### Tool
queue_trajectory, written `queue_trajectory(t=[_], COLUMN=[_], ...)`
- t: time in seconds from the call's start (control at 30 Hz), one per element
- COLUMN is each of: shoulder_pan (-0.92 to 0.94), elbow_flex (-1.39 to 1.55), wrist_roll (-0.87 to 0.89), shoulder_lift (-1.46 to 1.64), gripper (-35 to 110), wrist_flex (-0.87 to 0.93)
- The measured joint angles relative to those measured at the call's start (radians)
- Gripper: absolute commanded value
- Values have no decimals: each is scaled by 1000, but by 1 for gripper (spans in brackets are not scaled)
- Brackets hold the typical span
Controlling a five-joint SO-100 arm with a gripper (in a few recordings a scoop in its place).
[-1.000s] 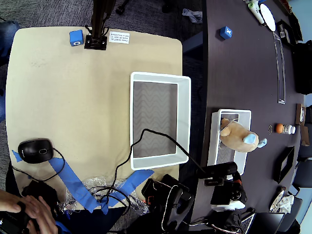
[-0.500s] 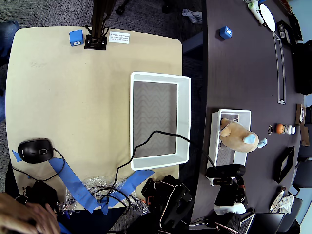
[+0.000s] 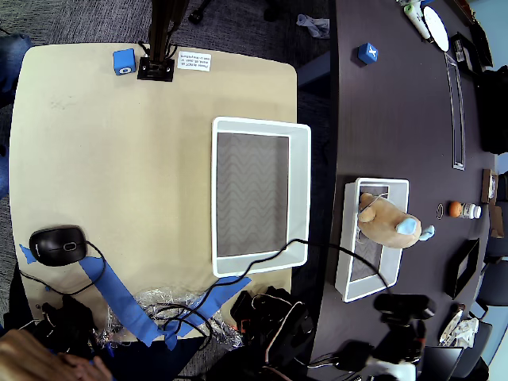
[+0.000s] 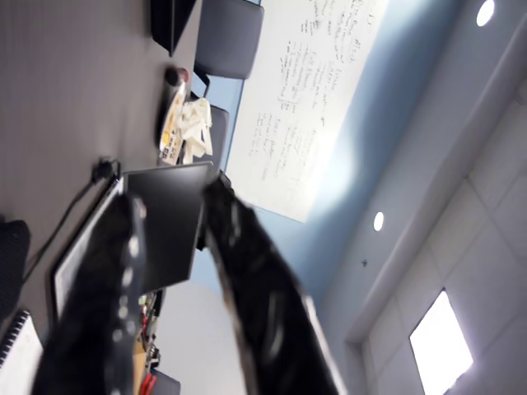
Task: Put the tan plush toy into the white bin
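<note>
Plush toy first: it sits in the small bin on the dark table, its tan body propped over the bin's right rim and one light blue paw sticking out onto the tabletop, seen from overhead. It is well apart from the white bin, which rests on the tan table with its right rim right at that table's edge and its grey zigzag bottom bare.

Nearest to where I stand, in the wrist view, the gripper is tilted up toward the ceiling. Its two black fingers stand apart with clear space between them and nothing held, so the jaws are open. Behind them lie a dark tabletop, a laptop, a whiteboard covered in writing and ceiling lights.

From overhead, a black cable loops across the lower rim of the white bin toward the dark gear at the bottom edge. Strips of blue tape and a black mouse lie at the lower left of the tan table, with a person's hand at the corner. Farther off, at the tan table's top edge, are a small blue cube, a black post base and a white label. Another blue cube sits on the dark table.
</note>
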Motion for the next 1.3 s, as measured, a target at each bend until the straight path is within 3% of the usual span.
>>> queue_trajectory(t=[0.33,0.9,1.3], shoulder_pan=[2,-144,-199], elbow_flex=[-149,-307,-337], wrist_roll=[8,8,8], shoulder_lift=[-307,-558,-827], gripper=[10,52,56], wrist_flex=[0,0,0])
